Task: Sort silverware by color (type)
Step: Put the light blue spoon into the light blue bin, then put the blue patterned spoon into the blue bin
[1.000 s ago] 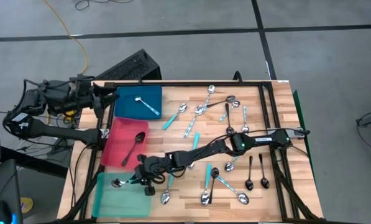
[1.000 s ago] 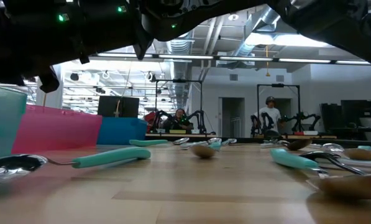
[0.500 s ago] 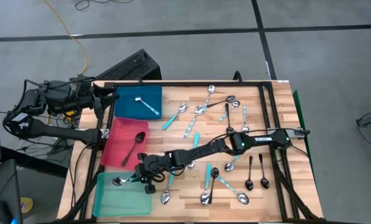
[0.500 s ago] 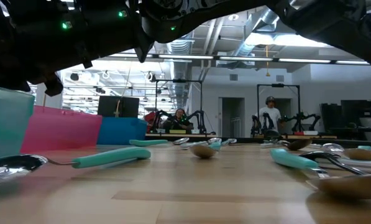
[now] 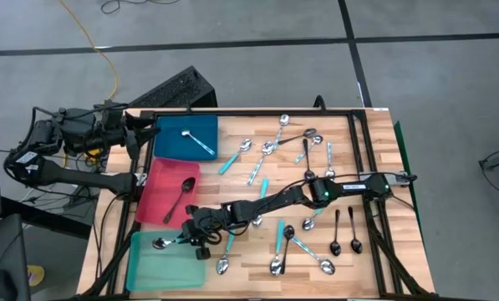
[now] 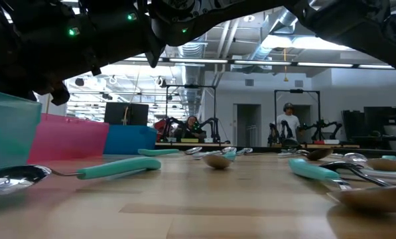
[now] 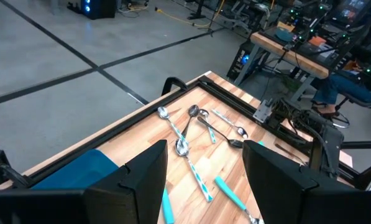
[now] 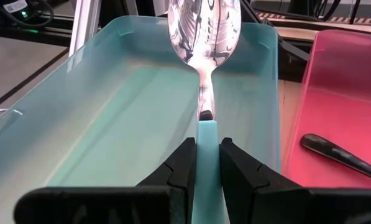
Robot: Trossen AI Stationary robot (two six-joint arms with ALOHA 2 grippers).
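R gripper (image 5: pixel 185 240) has barely moved over the teal tray (image 5: pixel 140 276) in the last sec, jaws clamped on a turquoise spoon (image 8: pixel 205 37), bowl now above the tray. I'd release next. L gripper (image 7: pixel 204 180) parked, jaws apart.

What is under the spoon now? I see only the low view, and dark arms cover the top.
Observer: The right tool holds a turquoise-handled spoon over the teal tray.
Operator: Is that tray empty?
Observer: In the right wrist view, nothing lies in it.
Operator: And the red tray beside it?
Observer: The red tray has one black spoon inside.
Operator: Where is the left arm?
Observer: The left tool waits near the blue tray, fingers open.
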